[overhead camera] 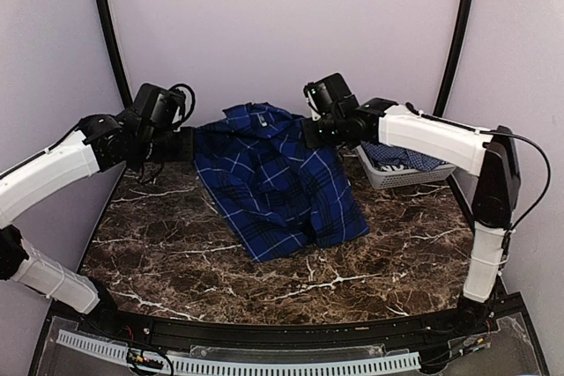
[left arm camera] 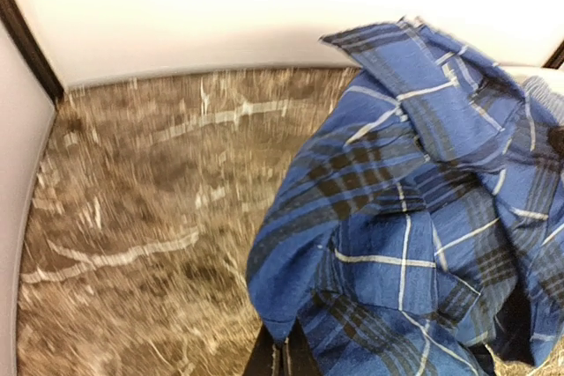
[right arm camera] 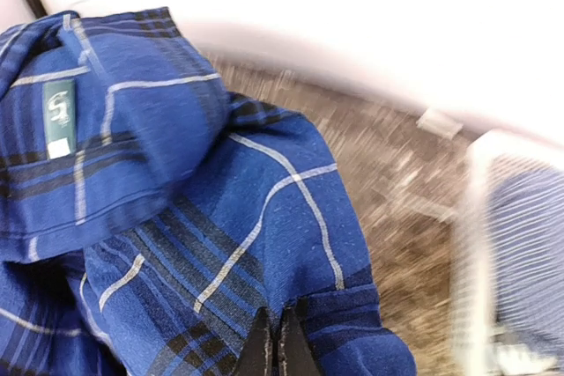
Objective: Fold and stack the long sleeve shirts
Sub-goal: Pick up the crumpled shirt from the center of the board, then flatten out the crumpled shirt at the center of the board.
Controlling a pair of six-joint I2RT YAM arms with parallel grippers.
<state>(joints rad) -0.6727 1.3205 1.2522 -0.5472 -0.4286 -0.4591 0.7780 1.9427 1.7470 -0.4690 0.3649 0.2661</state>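
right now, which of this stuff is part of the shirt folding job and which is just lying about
Part of the job:
- plaid shirt, held up at its two sides by the left pincer and right pincer, both shut on it

Just there:
- light shirt, lying in the basket
- basket, far right on the table

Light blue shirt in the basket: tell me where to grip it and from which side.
I would grip a raised fold at the top of the light blue shirt, coming straight down. It lies bunched inside the basket, whose walls block the sides; only the open top is free. The right pincer is nearest, but is shut on the plaid shirt.
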